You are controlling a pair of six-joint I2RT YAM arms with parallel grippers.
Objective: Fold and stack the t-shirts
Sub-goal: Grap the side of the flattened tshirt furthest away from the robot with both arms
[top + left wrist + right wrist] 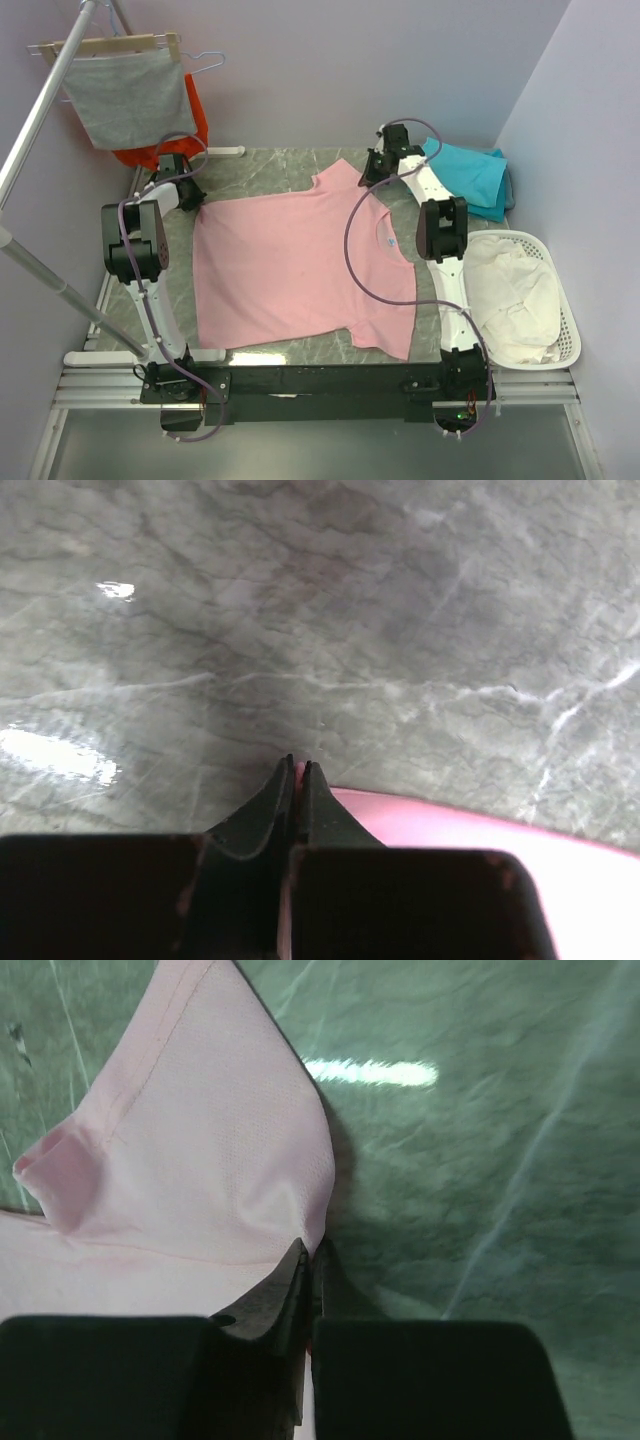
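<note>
A light pink t-shirt (290, 270) lies spread flat on the marble table (270, 165), its collar toward the right. My left gripper (192, 200) is at the shirt's far left corner. In the left wrist view its jaws (298, 765) are shut with a sliver of pink cloth (470, 830) pinched between the tips. My right gripper (368, 178) is at the far sleeve, and in the right wrist view it (312, 1245) is shut on the edge of the pink sleeve (200, 1140). Teal t-shirts (470, 175) lie in a pile at the back right corner.
A white basket (572, 330) holding pale cloth stands at the right edge. A grey cloth on a wooden hanger (130, 95) and an orange-red garment (195, 125) hang at the back left. A metal pole (40, 115) slants across the left side.
</note>
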